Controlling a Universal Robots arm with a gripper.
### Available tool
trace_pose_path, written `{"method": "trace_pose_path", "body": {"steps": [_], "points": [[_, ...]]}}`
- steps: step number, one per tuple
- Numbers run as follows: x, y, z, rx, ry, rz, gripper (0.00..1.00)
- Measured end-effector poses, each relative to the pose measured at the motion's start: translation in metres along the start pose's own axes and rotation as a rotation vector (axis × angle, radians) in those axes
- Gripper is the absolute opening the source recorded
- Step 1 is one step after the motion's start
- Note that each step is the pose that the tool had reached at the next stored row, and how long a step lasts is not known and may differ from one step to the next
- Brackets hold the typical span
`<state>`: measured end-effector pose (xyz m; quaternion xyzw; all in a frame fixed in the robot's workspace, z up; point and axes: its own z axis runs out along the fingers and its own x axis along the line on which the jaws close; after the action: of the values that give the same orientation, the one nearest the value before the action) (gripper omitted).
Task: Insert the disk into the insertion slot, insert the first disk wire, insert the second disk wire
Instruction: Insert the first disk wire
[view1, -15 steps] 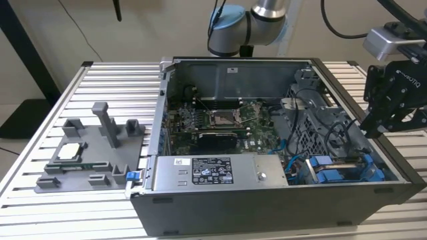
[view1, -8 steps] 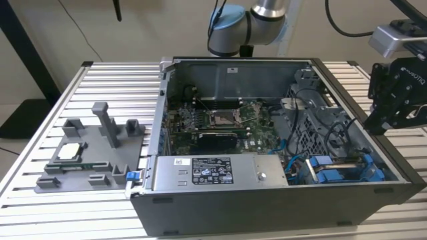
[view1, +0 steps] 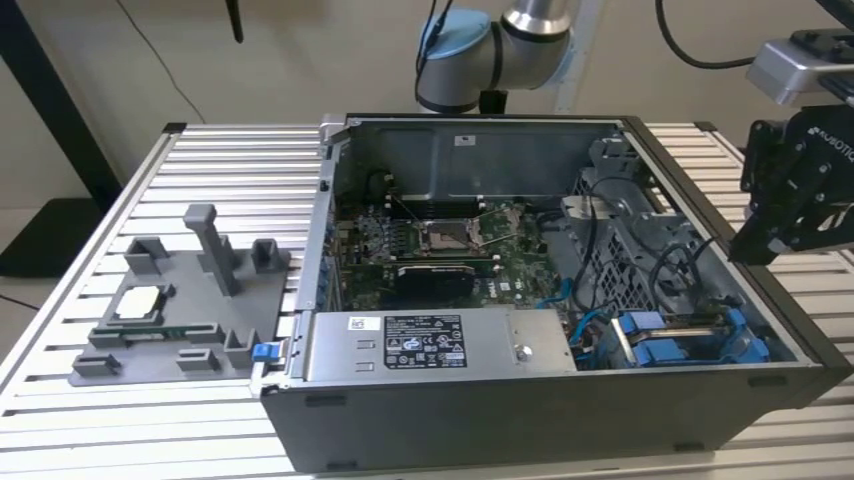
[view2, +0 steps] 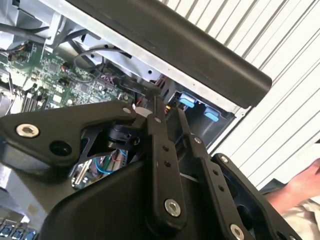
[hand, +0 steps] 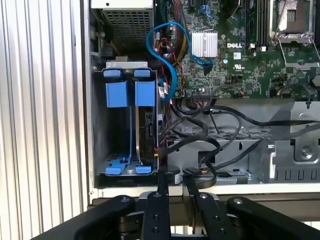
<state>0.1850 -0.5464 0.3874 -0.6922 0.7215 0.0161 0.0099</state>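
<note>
Gripper (hand: 176, 181) hangs at the case rim (hand: 240, 189), just beside the black wires (hand: 200, 142); it is open and clamps none. Disk (hand: 148, 130) sits seated in the slot (hand: 97, 130). Recommended: present each plug square to the socket and press lightly.

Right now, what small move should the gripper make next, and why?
Probably lower the gripper slightly toward the black cables. The disk already appears to sit in the insertion slot, in its blue carrier, and the cables lie loose right beside it, close to the gripper.
</note>
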Motion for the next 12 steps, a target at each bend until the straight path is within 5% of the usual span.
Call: {"method": "trace_pose_path", "body": {"steps": [2, 6, 12], "points": [[-0.0013, -0.0006, 0.0009, -0.0019, -0.0068, 0.001, 1.00], [-0.0030, -0.0024, 0.0019, -0.0042, -0.0358, 0.001, 1.00], [-0.0038, -0.0077, -0.0005, -0.0254, -0.0447, 0.002, 1.00]]}}
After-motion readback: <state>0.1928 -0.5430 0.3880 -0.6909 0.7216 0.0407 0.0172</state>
